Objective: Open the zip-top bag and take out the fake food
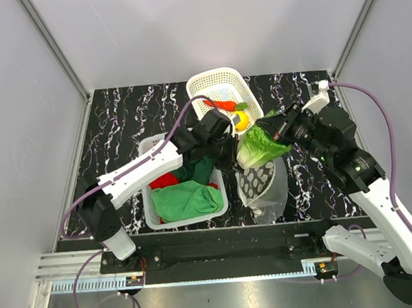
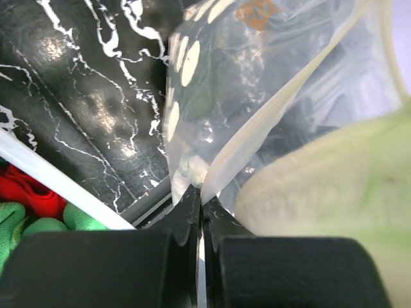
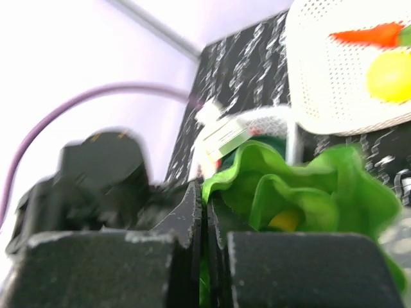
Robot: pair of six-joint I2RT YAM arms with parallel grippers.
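Note:
The clear zip-top bag (image 1: pixel 268 186) stands on the dark marbled table, mouth up, with pale spots (image 1: pixel 254 179) printed on its film. My left gripper (image 1: pixel 229 152) is shut on the bag's top edge. In the left wrist view the jaws (image 2: pixel 201 196) pinch the bag's rim (image 2: pixel 257 138). My right gripper (image 1: pixel 275 129) is shut on the green lettuce (image 1: pixel 261 148), held just above the bag's mouth. The right wrist view shows a leaf edge (image 3: pixel 221 183) between its jaws (image 3: pixel 207 192). A carrot (image 1: pixel 223 104) and a yellow lemon (image 1: pixel 240 121) lie in the far white basket (image 1: pixel 207 79).
A second white basket (image 1: pixel 150 201), holding green (image 1: pixel 185 200) and red cloths (image 1: pixel 167 180), sits at the near left under the left arm. Grey walls close in the table on the left, right and back.

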